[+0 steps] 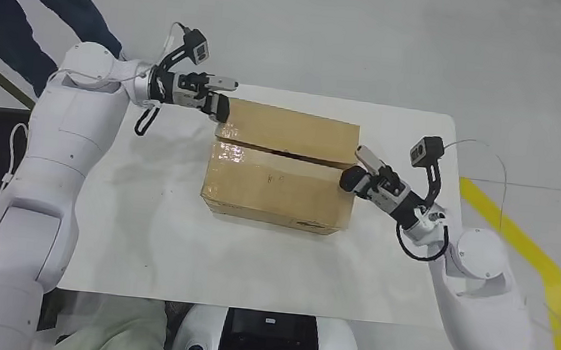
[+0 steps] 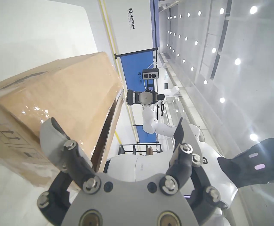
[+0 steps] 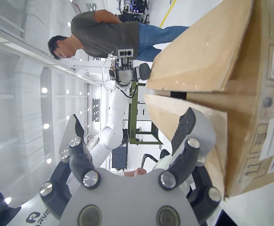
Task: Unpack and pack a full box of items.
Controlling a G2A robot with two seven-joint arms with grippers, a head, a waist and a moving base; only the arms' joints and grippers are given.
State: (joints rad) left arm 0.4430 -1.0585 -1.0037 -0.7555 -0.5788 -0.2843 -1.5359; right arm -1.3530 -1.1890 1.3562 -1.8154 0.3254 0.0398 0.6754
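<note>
Box: a brown cardboard box (image 1: 281,170) stands about in the middle of the white table (image 1: 136,223), with one short end toward each arm.
Top flaps: the two flaps (image 3: 199,53) lie down and almost meet. A narrow dark slit (image 3: 178,94) runs between them along the top.
Contents: hidden, because the slit is too dark and too narrow to show what is inside.
Left gripper: the left gripper (image 2: 116,128) is at the far corner of the box on the robot's left side, about level with the top edge. Its fingers are spread wide and hold nothing. One finger (image 2: 56,143) is in front of the box's corner, and the other is in free air beside the box.
Left contact: I cannot tell whether that finger touches the cardboard or is only just beside it.
Right gripper: the right gripper (image 3: 130,124) is at the opposite end of the box, near the end of the slit. Its fingers are also wide apart, with nothing between them. One ribbed pad (image 3: 185,128) is over a flap, and the second finger is off the box.
Right contact: I cannot tell, since the pad itself covers the spot.
Box sides: the printed marks on the end walls are partly cut off in both wrist views.
</note>
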